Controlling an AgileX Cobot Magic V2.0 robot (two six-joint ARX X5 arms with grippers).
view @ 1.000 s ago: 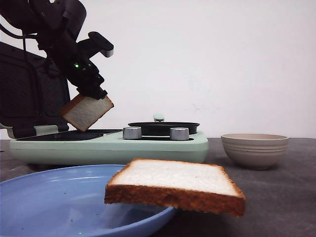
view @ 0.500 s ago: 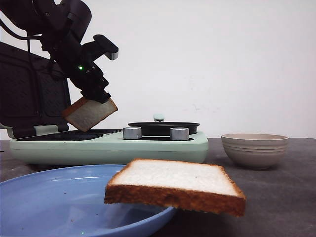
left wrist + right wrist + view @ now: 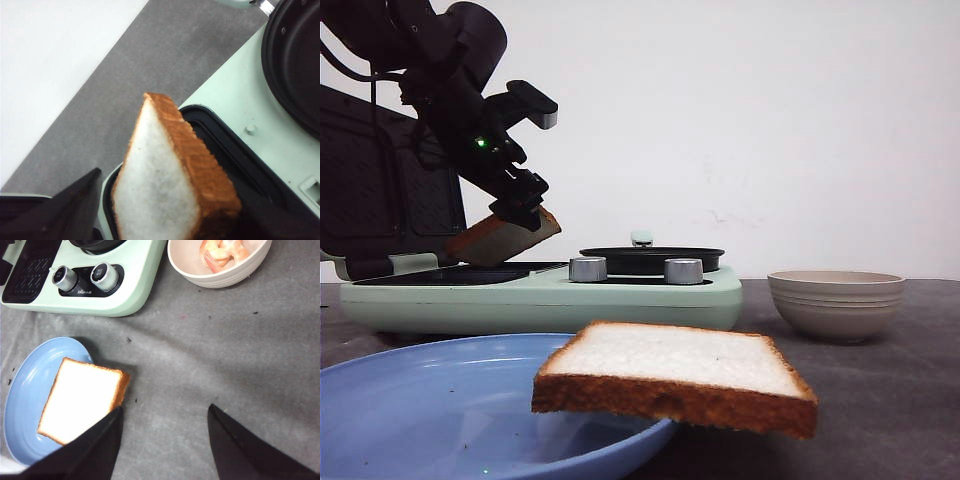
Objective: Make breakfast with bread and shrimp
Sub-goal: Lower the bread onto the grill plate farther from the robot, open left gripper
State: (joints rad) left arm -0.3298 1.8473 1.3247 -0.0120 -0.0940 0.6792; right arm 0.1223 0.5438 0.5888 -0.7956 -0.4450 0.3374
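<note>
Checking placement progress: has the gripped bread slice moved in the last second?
Yes. The bread slice held by the left gripper dropped and flattened toward the green appliance's grill plate.

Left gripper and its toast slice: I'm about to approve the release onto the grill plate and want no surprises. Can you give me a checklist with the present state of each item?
1. Grip: the left gripper is shut on the held slice. Ok.
2. Position: the held slice is over the dark grill plate of the green breakfast maker. Ok.
3. Tilt: the slice is tilted, lower corner near the plate; whether it touches, cannot tell.
4. Grill lid: raised, clear of the slice. Ok.
5. Second slice: on the blue plate, overhanging its rim. Ok.
6. Right gripper: open, empty, over the table. Ok.
</note>
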